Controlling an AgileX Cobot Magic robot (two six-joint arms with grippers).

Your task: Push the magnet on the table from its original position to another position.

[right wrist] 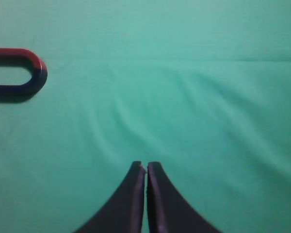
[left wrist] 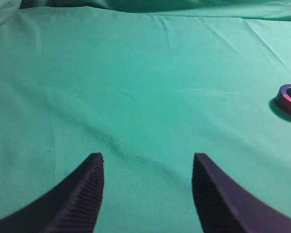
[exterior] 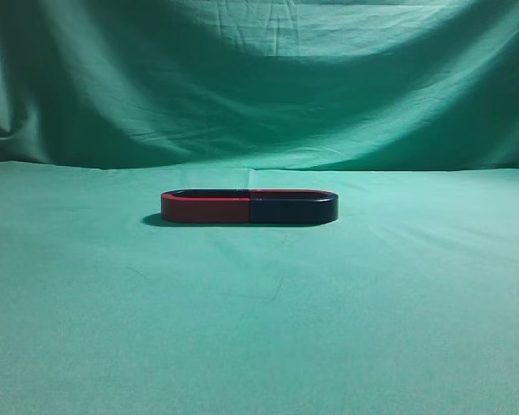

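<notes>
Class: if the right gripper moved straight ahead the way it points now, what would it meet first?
Probably nothing but green cloth: the shut right gripper points past the red-and-blue oval magnet, which lies off to its left. Depth is uncertain.

magnet [left wrist: 290, 99]: cut off by the left wrist view's right edge
magnet in right wrist view [right wrist: 19, 73]: cut by the left edge

Green-cloth table [exterior: 398, 328], red/blue magnet [exterior: 249, 207] flat on it — mid-table
</notes>
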